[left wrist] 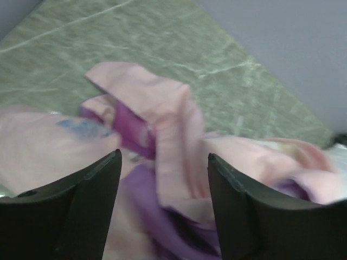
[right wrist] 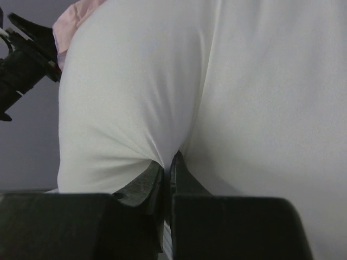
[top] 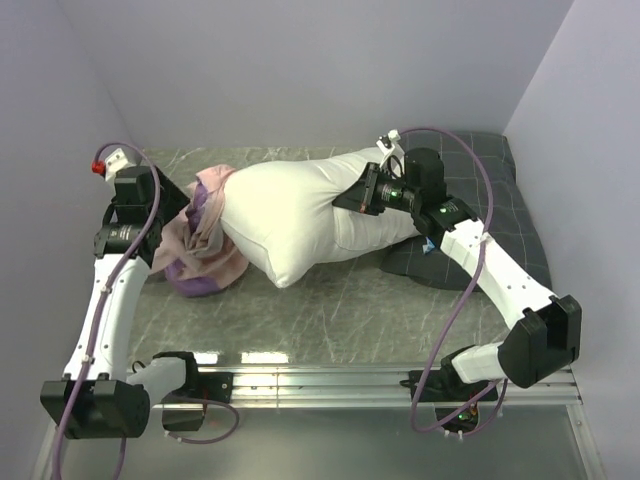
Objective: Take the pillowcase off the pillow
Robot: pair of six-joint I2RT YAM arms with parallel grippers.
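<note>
Top external: pillowcase (top: pixel 205 240) bunched at left end of pillow (top: pixel 290 215), tabletop (top: pixel 340 310) visible nearer

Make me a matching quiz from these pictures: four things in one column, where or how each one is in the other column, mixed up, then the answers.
Things:
1. pillowcase
2. white pillow
3. grey pillow
4. left gripper

Place or state:
A. open, over pink and purple cloth
B. pinched by the shut right gripper
C. bunched at the white pillow's left end
D. lying farthest to the right

Pairs: 1-C, 2-B, 3-D, 4-A
</note>
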